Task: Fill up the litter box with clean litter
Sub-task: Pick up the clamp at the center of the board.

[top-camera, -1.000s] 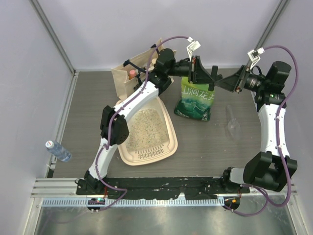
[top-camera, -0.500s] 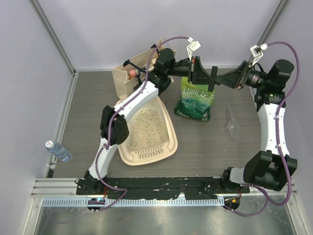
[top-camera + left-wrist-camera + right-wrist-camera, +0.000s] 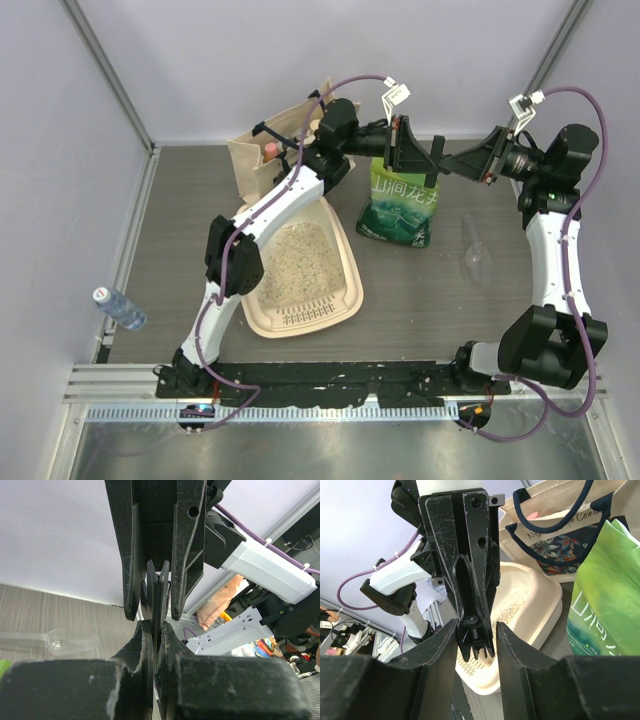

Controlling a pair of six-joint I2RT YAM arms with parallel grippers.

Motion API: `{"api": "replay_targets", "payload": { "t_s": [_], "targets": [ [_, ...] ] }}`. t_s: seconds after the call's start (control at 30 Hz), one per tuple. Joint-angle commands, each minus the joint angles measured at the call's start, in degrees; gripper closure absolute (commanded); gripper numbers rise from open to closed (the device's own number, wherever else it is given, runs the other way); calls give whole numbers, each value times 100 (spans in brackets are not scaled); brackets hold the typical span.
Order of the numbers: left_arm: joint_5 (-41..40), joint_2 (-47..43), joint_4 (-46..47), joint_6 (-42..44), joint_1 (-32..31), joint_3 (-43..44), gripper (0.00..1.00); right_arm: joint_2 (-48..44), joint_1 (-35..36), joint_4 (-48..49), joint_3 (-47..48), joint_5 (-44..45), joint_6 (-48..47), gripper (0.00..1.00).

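**Both grippers met above the green bag; litter lies in the tray**

A small bottle (image 3: 119,308) is noted standing at the far left edge of the table (image 3: 420,300). Further back, a canvas tote bag (image 3: 262,150) is seen standing upright.

The litter box (image 3: 300,326) is set left of centre, near the tote bag, its slotted strip turned toward the arm bases. The clean litter (image 3: 298,258) is spread over the floor of the box. The left arm is stretched above it.

The left gripper (image 3: 157,605) is held in the air above the top of a green bag (image 3: 400,212), which is stood upright just right of the box. Its jaws are pressed together. Whether anything thin is pinched between them cannot be told.

The right gripper (image 3: 476,630) is pointed at it from the right. Its jaws are spread, one on each side of the left gripper's tips. Contact cannot be made out.

A clear plastic scoop (image 3: 476,252) is seen lying on the table right of the bag, apart from it.
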Motion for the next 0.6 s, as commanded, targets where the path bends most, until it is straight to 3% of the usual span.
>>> {"api": "replay_targets", "payload": {
  "t_s": [0.0,0.1,0.13,0.2,0.23,0.27,0.33,0.37,0.4,0.57],
  "targets": [
    [76,-2,86,-38,10,246,100,-27,23,248,-27,-134,37,60],
    [67,6,51,-20,1,272,100,-9,32,283,-45,-160,28,71],
    [84,6,42,-29,10,298,100,8,32,309,-53,-117,20,97],
    [84,15,7,-11,1,299,98,26,23,300,-27,-29,37,99],
    [58,7,-28,15,1,281,87,26,32,318,16,33,37,99],
    [49,-20,-37,24,10,264,52,35,23,344,52,59,46,99],
    [-3,-46,-29,59,36,167,30,96,5,257,148,95,72,99],
    [14,-55,-20,85,54,158,12,122,-30,230,210,95,72,99],
    [23,-81,-20,112,89,149,1,149,-65,204,236,95,90,99],
    [110,-231,-81,680,352,70,0,228,-494,168,351,112,90,99]
  ]
}}
